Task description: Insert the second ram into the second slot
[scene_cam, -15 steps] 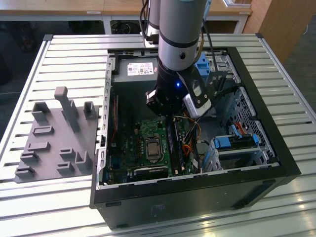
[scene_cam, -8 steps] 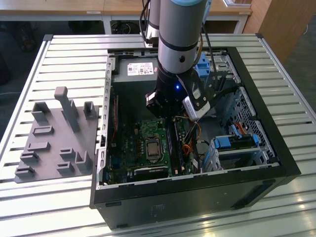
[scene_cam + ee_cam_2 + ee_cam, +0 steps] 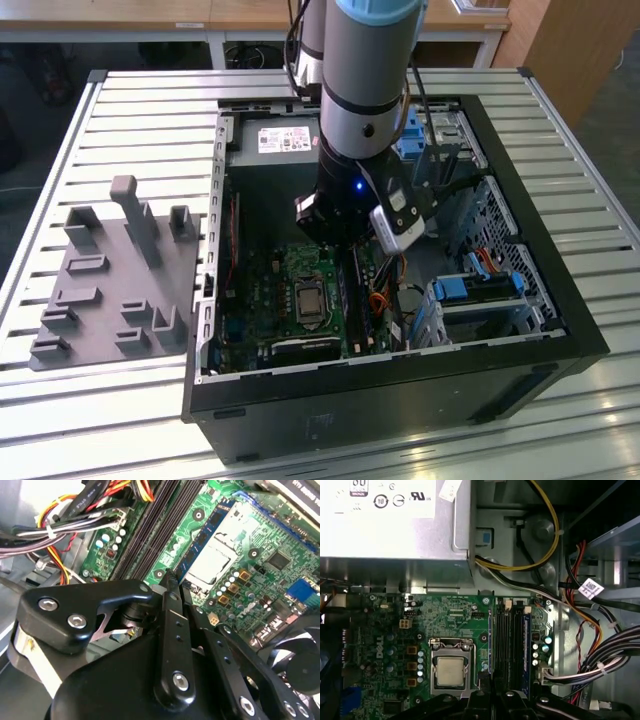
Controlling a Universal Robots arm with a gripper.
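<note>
My gripper (image 3: pixel 172 577) reaches down into an open computer case (image 3: pixel 560 300), just over the memory slots (image 3: pixel 507 645) beside the processor socket (image 3: pixel 449 670). Its black fingers are shut on the second ram (image 3: pixel 202 537), a thin blue stick with dark chips. That stick stands on edge along the slot line nearest the socket. From the first wrist view I see the ram edge-on (image 3: pixel 490 645), running away from my gripper (image 3: pixel 487 682). Whether it sits fully in the slot I cannot tell. Another blue stick (image 3: pixel 526 650) stands in the outermost slot. In the exterior view the gripper (image 3: pixel 340 235) hangs above the motherboard (image 3: pixel 270 300).
A power supply (image 3: pixel 380 520) fills the case end beyond the board. Bundled cables (image 3: pixel 590 645) crowd the side next to the slots. Blue drive cages (image 3: pixel 480 295) sit at the exterior view's right. Outside the case, a grey fixture (image 3: pixel 110 280) lies on the slatted table.
</note>
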